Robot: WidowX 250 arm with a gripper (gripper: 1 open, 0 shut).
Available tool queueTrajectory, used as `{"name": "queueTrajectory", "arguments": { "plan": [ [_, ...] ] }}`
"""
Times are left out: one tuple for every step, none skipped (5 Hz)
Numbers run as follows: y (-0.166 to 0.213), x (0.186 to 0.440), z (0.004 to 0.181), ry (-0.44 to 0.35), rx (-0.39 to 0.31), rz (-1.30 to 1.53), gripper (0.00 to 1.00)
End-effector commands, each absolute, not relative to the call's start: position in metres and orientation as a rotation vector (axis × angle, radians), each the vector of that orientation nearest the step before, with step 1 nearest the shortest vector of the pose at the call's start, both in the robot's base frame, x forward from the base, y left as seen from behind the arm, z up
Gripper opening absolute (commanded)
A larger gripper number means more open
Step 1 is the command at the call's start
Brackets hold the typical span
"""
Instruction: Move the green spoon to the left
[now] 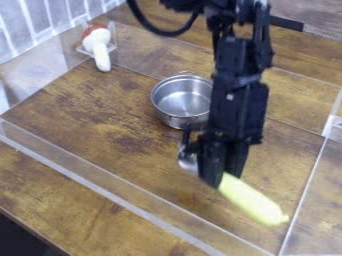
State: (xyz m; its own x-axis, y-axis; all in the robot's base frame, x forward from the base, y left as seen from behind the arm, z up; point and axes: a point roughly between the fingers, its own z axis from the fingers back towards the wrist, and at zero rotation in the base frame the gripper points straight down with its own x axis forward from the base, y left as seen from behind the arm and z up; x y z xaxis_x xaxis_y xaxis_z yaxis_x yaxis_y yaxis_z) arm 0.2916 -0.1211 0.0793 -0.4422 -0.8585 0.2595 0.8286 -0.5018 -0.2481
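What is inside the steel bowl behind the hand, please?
The steel bowl looks empty: only its shiny floor and wall show. The arm covers its right rim, so that edge cannot be seen.

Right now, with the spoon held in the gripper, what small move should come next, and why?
Probably carry it up the picture toward the steel bowl, and hold it over the bowl. The gripper is shut on the green spoon, which hangs tilted, apparently clear of the table, so only travel to the bowl remains.
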Motion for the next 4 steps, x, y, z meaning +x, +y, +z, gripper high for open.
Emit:
{"name": "queueTrajectory", "arguments": {
  "plan": [
    [-0.116, 0.306, 0.136, 0.017, -0.311, -2.055, 0.00],
    [-0.104, 0.303, 0.156, 0.014, -0.270, -1.981, 0.00],
    [-0.081, 0.303, 0.163, -0.010, -0.254, -1.908, 0.00],
    [-0.076, 0.317, 0.162, -0.051, -0.280, -1.885, 0.00]
  ]
}}
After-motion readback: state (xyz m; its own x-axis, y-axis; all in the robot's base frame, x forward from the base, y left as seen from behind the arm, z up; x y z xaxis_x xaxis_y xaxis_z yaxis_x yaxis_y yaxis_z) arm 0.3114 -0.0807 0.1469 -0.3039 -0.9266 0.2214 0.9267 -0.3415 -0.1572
